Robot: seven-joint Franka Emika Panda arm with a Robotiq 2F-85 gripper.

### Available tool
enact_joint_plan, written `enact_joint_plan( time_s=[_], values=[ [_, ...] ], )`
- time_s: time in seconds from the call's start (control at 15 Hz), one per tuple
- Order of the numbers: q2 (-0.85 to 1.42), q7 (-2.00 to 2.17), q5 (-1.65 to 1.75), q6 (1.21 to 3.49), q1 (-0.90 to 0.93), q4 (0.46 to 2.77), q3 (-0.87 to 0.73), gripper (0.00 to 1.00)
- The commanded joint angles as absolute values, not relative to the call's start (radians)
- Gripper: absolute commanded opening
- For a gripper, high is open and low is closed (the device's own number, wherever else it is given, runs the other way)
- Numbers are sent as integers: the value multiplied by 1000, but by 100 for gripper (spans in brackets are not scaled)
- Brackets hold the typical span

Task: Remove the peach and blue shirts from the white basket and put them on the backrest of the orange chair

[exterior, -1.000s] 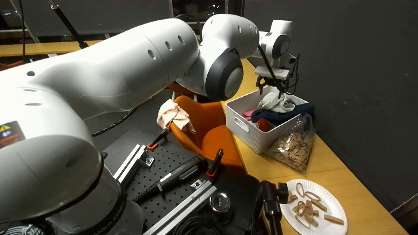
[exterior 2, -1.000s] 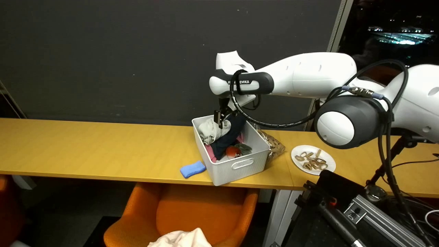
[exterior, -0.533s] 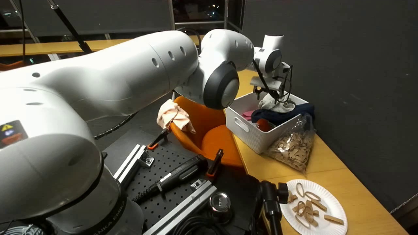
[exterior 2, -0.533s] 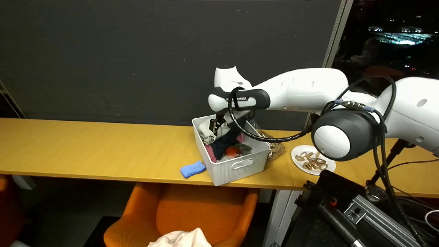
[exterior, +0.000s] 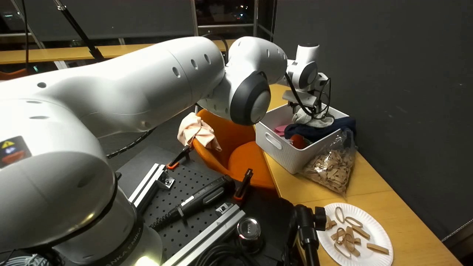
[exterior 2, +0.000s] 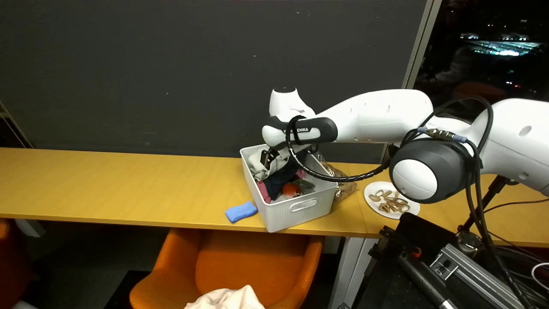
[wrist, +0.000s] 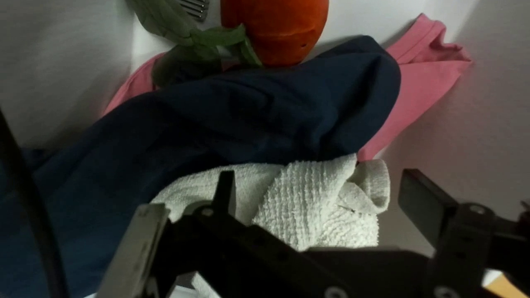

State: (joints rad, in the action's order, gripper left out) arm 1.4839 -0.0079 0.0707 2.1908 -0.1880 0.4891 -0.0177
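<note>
The white basket stands on the table; it also shows in an exterior view. In it lie a dark navy blue shirt and a whitish ribbed cloth. The navy shirt stretches across the basket and over its far rim. My gripper is open over the whitish cloth, which lies between its fingers; whether they touch it I cannot tell. In an exterior view the gripper is down inside the basket. The peach shirt hangs over the backrest of the orange chair.
Pink cloth, a red-orange round plush and a green soft thing are also in the basket. A bag of rubber bands leans against it. A blue folded cloth and a white plate are on the table.
The arm has come down, lowering my gripper from above the basket to the whitish cloth inside it. The last half second shows only a small further drop. The peach shirt has not moved.
</note>
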Motion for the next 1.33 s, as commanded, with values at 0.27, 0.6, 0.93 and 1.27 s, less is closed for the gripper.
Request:
enact_joint_plan(
  time_s=[0.27, 0.6, 0.93, 1.27],
  values=[
    [1484, 66, 73, 2282, -175, 542, -80, 100],
    [1484, 101, 83, 2318, -170, 574, -114, 65],
    [1484, 116, 83, 2330, -173, 582, -127, 27],
    [1484, 95, 81, 2267, -175, 588, -124, 52]
  ],
)
